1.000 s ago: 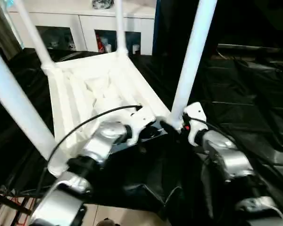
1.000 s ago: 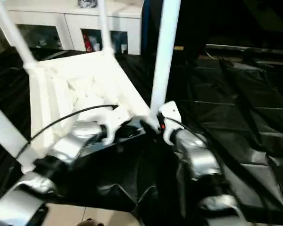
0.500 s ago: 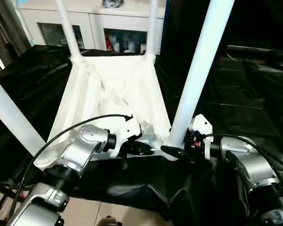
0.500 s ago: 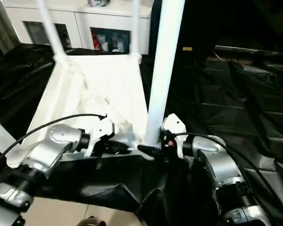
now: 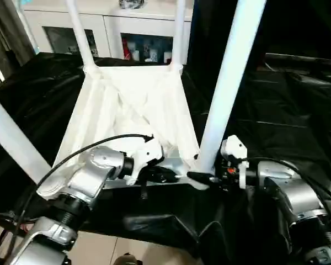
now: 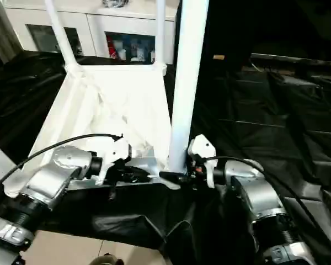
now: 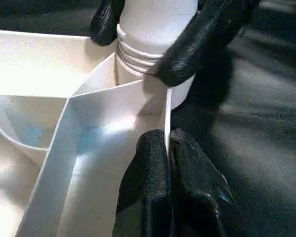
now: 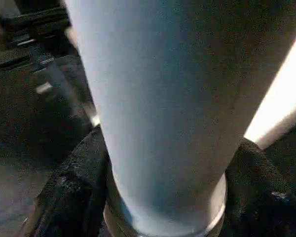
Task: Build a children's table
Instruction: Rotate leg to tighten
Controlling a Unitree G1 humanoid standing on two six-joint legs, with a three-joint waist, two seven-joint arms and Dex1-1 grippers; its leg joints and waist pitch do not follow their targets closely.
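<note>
The children's table lies upside down mid-frame, legs up. My right gripper (image 5: pixel 201 178) is clamped around the near right leg (image 5: pixel 229 72) at its socket. My left gripper (image 7: pixel 166 143) pinches the tabletop (image 5: pixel 133 107) rib. A tilted leg could jam its threads.

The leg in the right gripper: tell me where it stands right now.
In the left eye view, the leg rises from the tabletop's near right corner socket, with the right gripper clasping its base and the left gripper pinching the tabletop's near edge beside it.
</note>
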